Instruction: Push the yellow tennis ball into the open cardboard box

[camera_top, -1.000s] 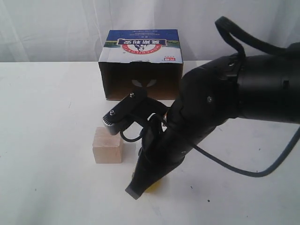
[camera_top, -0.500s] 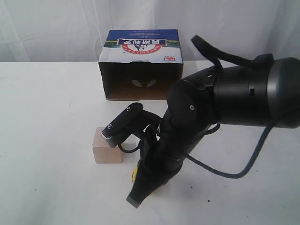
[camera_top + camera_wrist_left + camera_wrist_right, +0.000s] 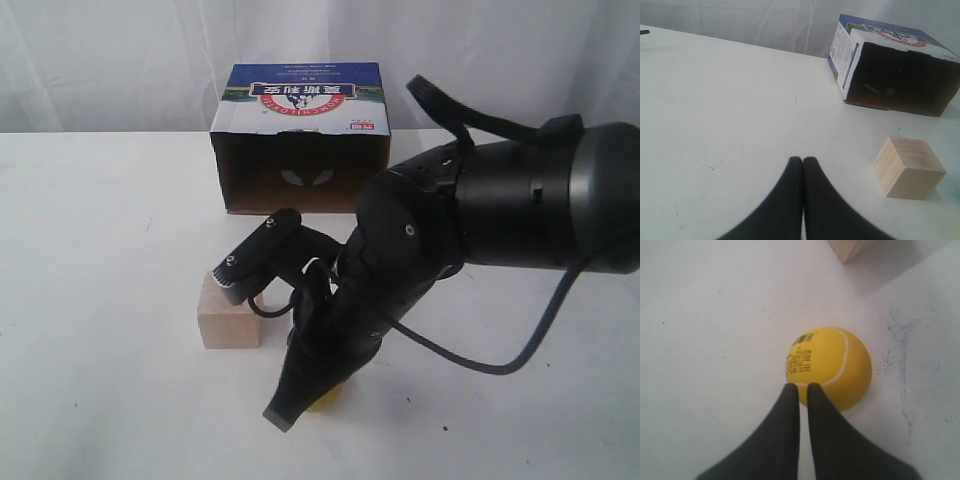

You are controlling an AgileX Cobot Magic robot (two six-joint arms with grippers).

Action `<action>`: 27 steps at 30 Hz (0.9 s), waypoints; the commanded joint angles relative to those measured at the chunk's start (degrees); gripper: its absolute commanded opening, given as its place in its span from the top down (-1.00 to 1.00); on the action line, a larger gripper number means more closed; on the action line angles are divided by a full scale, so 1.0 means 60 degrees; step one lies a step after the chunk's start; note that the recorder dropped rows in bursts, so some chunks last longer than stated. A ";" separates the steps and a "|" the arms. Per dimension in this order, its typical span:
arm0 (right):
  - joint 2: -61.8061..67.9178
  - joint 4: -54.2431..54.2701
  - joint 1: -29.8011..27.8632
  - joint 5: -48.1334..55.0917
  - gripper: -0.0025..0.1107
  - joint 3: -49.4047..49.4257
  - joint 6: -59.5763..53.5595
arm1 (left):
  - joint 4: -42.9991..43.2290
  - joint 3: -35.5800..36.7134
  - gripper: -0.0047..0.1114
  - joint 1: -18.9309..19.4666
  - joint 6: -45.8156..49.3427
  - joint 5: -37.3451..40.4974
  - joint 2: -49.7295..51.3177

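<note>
The yellow tennis ball [image 3: 832,365] lies on the white table, black print facing up. The tips of my right gripper [image 3: 802,387] are shut, with only a thin slit between them, and hover just above the ball's near side. In the exterior view the right arm hides most of the ball; a yellow sliver [image 3: 326,400] shows beside the right gripper [image 3: 280,415]. The open cardboard box [image 3: 300,170] stands at the back, its dark opening facing the ball, blue-and-white panel on top. My left gripper [image 3: 803,160] is shut and empty over bare table, well short of the box [image 3: 900,75].
A pale wooden cube [image 3: 228,318] sits just left of the ball, between it and the box's left part; it also appears as the cube [image 3: 907,167] in the left wrist view. A white curtain hangs behind the table [image 3: 100,250]. The bulky right arm [image 3: 480,220] covers the middle right.
The right wrist has lifted slightly and shifted left since half a second ago. The yellow sliver now shows on the right of the finger instead of the left. Box and cube have not moved.
</note>
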 commanded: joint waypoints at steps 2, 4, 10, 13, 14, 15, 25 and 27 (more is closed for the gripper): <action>0.0112 -0.0071 0.0005 -0.0209 0.89 -0.0050 -0.0125 | -0.0045 0.0036 0.92 -0.0049 -0.0028 0.0000 -0.0047; 0.0218 -0.0071 0.0005 -0.0171 0.90 -0.0050 -0.0125 | -0.0045 0.0036 0.92 -0.0049 -0.0028 0.0000 -0.0047; 0.0547 -0.0118 0.0005 -0.0203 0.90 -0.0050 -0.0125 | -0.0045 0.0036 0.92 -0.0049 -0.0028 0.0000 -0.0047; 0.0649 -0.0232 0.0005 -0.0295 0.90 -0.0050 -0.0125 | -0.0045 0.0036 0.92 -0.0049 -0.0028 0.0000 -0.0047; 0.0677 -0.0316 0.0005 -0.0320 0.90 -0.0050 -0.0125 | -0.0023 0.0036 0.92 -0.0049 -0.0025 0.0000 -0.0047; 0.0674 -0.0425 0.0005 -0.0385 0.90 -0.0050 -0.0084 | 0.0029 0.0036 0.92 -0.0049 -0.0025 0.0000 -0.0047; 0.0801 -0.0708 -0.0038 -0.0795 0.90 -0.0050 -0.0004 | 0.0184 0.0036 0.92 -0.0049 -0.0025 0.0000 -0.0047; 0.0907 -0.0708 -0.0075 -0.0885 0.90 -0.0086 -0.0004 | 0.0184 0.0036 0.92 -0.0049 -0.0025 0.0000 -0.0047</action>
